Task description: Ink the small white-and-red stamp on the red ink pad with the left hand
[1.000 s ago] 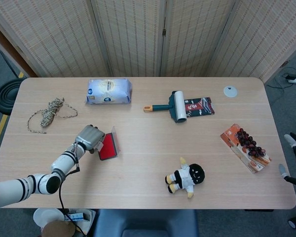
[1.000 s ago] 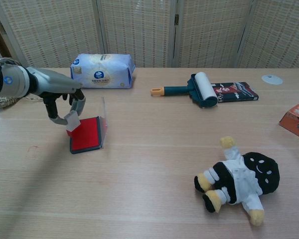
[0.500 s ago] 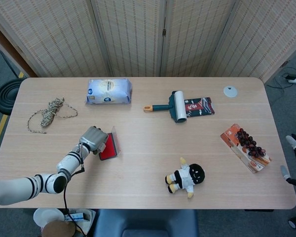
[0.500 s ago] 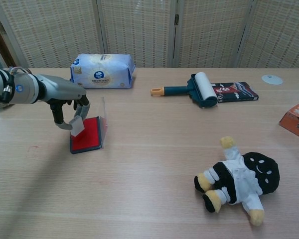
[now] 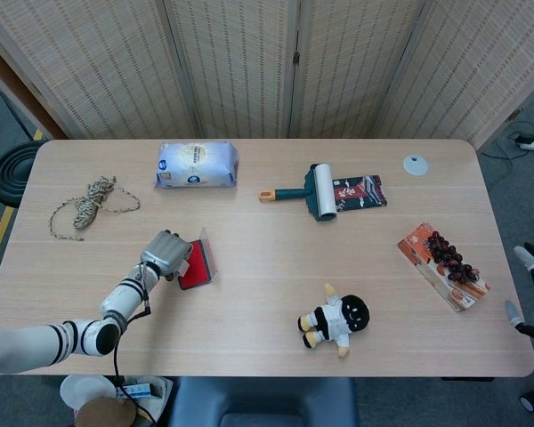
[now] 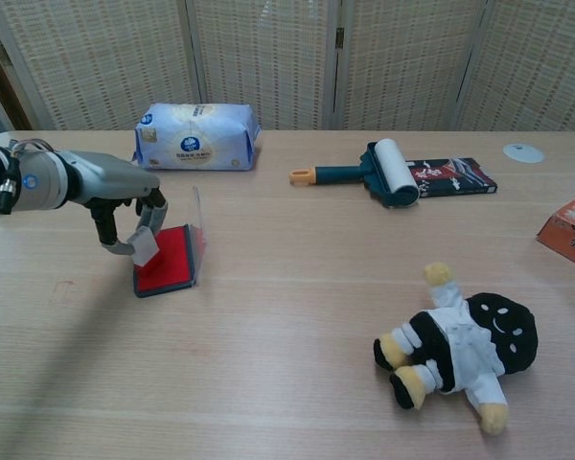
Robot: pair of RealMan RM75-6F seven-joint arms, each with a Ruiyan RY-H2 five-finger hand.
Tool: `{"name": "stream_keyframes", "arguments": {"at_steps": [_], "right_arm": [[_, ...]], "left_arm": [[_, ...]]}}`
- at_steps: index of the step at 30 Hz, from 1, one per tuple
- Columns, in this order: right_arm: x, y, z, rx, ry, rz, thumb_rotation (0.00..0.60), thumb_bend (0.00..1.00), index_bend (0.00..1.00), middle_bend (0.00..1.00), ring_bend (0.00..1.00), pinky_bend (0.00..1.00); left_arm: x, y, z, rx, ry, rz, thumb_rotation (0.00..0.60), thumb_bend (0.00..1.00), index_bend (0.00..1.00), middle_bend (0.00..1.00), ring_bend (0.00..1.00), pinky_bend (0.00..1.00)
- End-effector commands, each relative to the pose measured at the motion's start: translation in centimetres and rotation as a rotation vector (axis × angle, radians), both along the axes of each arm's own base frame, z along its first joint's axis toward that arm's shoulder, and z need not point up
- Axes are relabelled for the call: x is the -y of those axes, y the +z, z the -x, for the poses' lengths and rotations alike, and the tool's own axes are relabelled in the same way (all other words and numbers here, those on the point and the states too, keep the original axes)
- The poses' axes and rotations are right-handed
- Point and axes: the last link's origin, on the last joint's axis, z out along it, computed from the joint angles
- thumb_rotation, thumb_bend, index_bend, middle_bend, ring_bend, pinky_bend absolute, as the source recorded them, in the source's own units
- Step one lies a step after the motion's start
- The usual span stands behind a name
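One stamp (image 6: 146,245), one ink pad (image 6: 168,260), one rope coil (image 5: 87,205), one plush doll (image 6: 465,351), seemingly one lint roller (image 6: 376,173).

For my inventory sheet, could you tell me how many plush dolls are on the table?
1. The plush doll lies on the table's near right half, below the lint roller. Nothing suggests another is hidden.
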Motion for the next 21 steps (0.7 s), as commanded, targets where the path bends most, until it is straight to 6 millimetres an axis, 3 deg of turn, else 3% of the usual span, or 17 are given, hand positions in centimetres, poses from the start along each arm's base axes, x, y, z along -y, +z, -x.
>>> {"name": "stream_keyframes", "arguments": {"at_steps": [1,21], "right_arm": [[-0.01,0.0,-0.01,0.0,0.001,0.001,0.6,0.41,0.02,0.0,0.0,0.0],[-0.11,0.06,-0.08,-0.004,0.003,0.007,0.6,0.41,0.02,0.0,0.0,0.0]], "left_arm": [[0.12,-0.04,0.08,0.002,0.001,0.0,0.6,0.3,0.65,0.42,0.28,0.26],[0.96,0.29,0.07,-0.001,-0.019,-0.035,0.6,0.3,0.66,0.44,0.28,0.26]]}}
